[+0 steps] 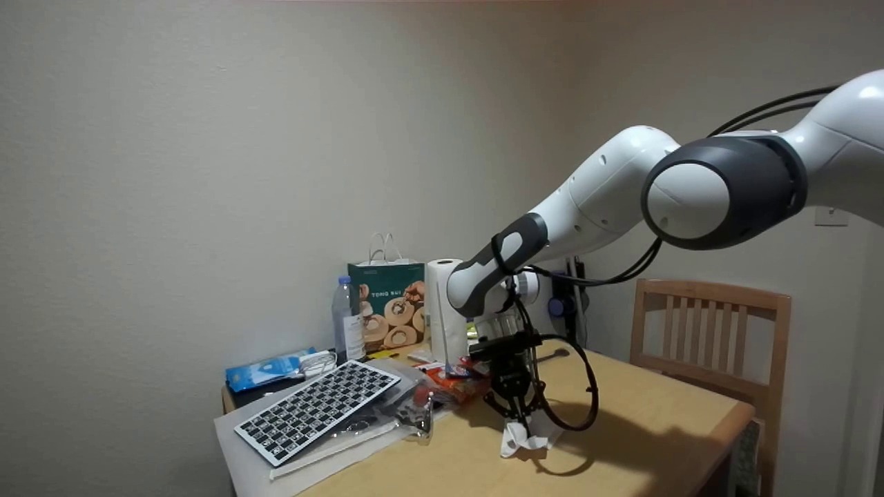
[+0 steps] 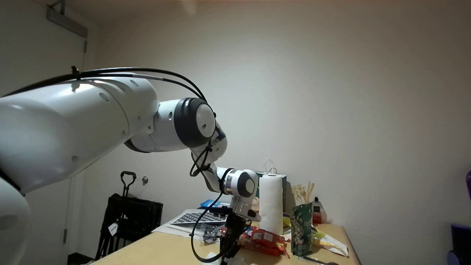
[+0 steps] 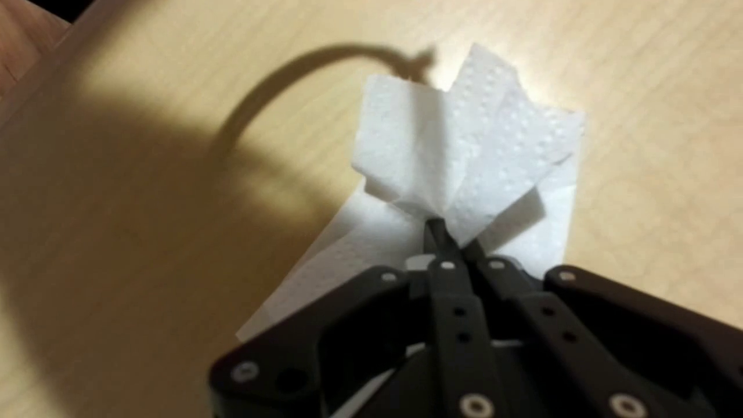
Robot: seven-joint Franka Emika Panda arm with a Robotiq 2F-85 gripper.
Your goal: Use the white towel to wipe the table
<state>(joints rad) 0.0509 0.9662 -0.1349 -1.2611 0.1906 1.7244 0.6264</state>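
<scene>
The white towel, a crumpled embossed sheet, shows in the wrist view [image 3: 406, 133] and in both exterior views [image 1: 515, 442] [image 2: 210, 257]. My gripper [image 3: 453, 235] is shut on the towel's middle, with its folds fanning out around the fingertips. The lower part of the towel spreads flat under the fingers and is partly hidden by them. The gripper [image 1: 523, 420] points down close to the table surface. The towel lies on or just above the light wooden table [image 1: 394, 473], which also fills the wrist view [image 3: 656, 128].
A black-and-white keyboard-like panel [image 1: 318, 411] lies on plastic packaging beside the gripper. Red packages [image 2: 263, 241], a paper towel roll [image 2: 271, 206], a bottle [image 1: 347, 324], a paper bag [image 1: 387, 304] and a green pouch [image 2: 301, 232] stand behind. A wooden chair [image 1: 711, 293] is beside the table.
</scene>
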